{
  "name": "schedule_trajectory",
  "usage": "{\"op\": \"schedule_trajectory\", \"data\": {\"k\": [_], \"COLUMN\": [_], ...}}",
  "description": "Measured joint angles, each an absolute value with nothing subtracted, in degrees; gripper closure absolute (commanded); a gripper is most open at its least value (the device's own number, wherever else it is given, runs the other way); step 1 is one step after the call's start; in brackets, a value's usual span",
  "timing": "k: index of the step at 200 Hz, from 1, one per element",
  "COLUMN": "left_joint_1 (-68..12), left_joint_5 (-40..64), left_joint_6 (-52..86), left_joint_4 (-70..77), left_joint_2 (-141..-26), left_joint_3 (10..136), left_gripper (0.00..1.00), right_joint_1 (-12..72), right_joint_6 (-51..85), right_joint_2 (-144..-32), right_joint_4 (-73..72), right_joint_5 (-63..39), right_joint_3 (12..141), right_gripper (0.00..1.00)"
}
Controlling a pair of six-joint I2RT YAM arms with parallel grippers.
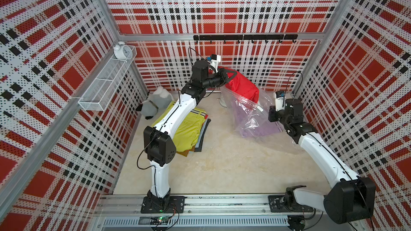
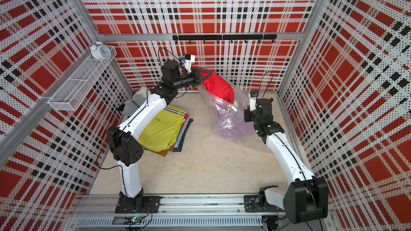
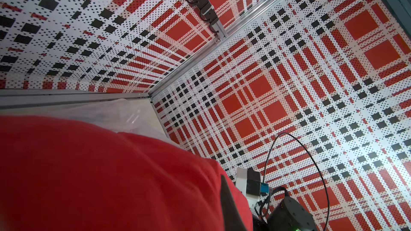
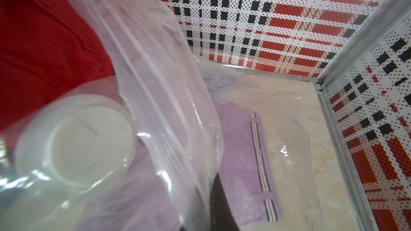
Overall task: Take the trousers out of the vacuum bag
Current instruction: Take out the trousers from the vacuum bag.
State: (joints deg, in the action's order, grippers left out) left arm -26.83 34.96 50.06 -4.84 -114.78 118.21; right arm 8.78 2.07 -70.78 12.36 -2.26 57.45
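Note:
My left gripper (image 1: 229,75) (image 2: 205,74) is shut on the red trousers (image 1: 242,84) (image 2: 219,85) (image 3: 111,174) and holds them up near the back wall. Their lower end still hangs inside the mouth of the clear vacuum bag (image 1: 246,112) (image 2: 224,112) (image 4: 155,85). One dark finger (image 3: 230,205) lies against the red cloth. My right gripper (image 1: 269,115) (image 2: 245,115) is shut on the bag's edge, with a dark finger (image 4: 220,207) behind the plastic. Lilac trousers (image 1: 260,130) (image 4: 240,163) with a striped waistband lie in the bag on the table. The white valve cap (image 4: 84,138) is close to the right wrist camera.
A stack of folded trousers, yellow-green on top (image 1: 189,130) (image 2: 162,130), lies under the left arm. A grey-white plush toy (image 1: 153,105) sits in the back left corner. A wire basket (image 1: 106,83) with an alarm clock (image 1: 121,51) hangs on the left wall. A hook rail (image 1: 244,37) runs along the back wall.

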Motion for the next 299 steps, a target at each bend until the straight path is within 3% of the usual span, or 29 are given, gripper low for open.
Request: {"op": "schedule_trajectory", "data": {"k": [52, 110, 169, 299], "left_joint_1": [-29.7, -29.5, -20.0, -8.1], "left_joint_5": [32.7, 33.4, 38.6, 41.5], "left_joint_6": [49.5, 49.5, 53.6, 52.6], "left_joint_4": [-5.8, -5.3, 0.0, 0.2], "left_joint_2": [-119.8, -117.6, -103.0, -94.4], "left_joint_3": [123.1, 119.8, 103.4, 102.4], "left_gripper": [1.0, 1.0, 1.0, 1.0], "right_joint_1": [9.4, 9.6, 9.7, 8.0], "right_joint_6": [0.9, 0.9, 1.3, 3.9], "right_joint_2": [-70.6, -70.6, -72.4, -74.4], "right_joint_4": [11.8, 12.2, 13.4, 15.2], "right_joint_5": [-8.5, -4.3, 1.5, 8.4], "right_joint_3": [56.6, 56.6, 57.5, 58.5], "right_gripper": [1.0, 1.0, 1.0, 1.0]}}
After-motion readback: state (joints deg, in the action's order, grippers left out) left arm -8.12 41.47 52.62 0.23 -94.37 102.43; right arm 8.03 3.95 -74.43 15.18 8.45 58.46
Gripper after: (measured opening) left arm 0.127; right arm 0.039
